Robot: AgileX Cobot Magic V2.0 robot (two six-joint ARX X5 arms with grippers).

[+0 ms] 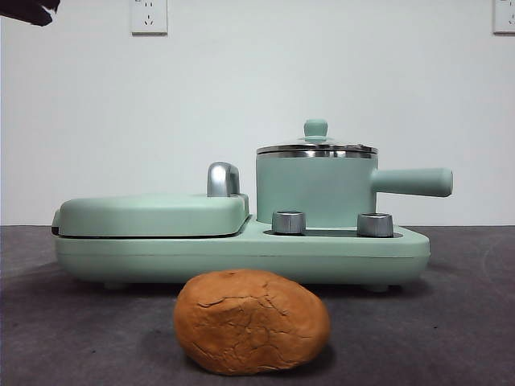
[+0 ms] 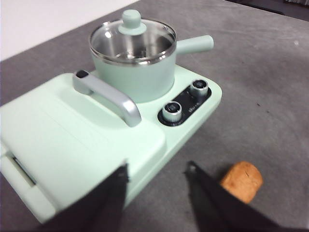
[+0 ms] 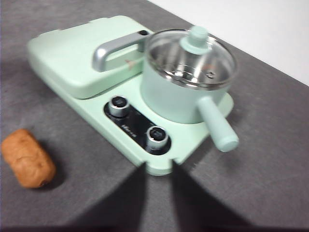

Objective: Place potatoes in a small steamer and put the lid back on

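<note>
The potato is an orange-brown cracked lump lying on the grey table in front of the appliance. The small steamer, a mint-green pot with a straight side handle, stands on the right half of the appliance base. Its glass lid with a mint knob sits on it. My left gripper hovers open above the front of the appliance, with the potato well below it on the table. High up and off to the right, my right gripper stands with a narrow gap between its jaws and holds nothing. The potato lies well off to its side.
A flat mint-green grill cover with a chrome handle fills the left half of the base. Two steel dials sit in front of the pot. A black arm tip shows at the top left corner. A white wall stands behind.
</note>
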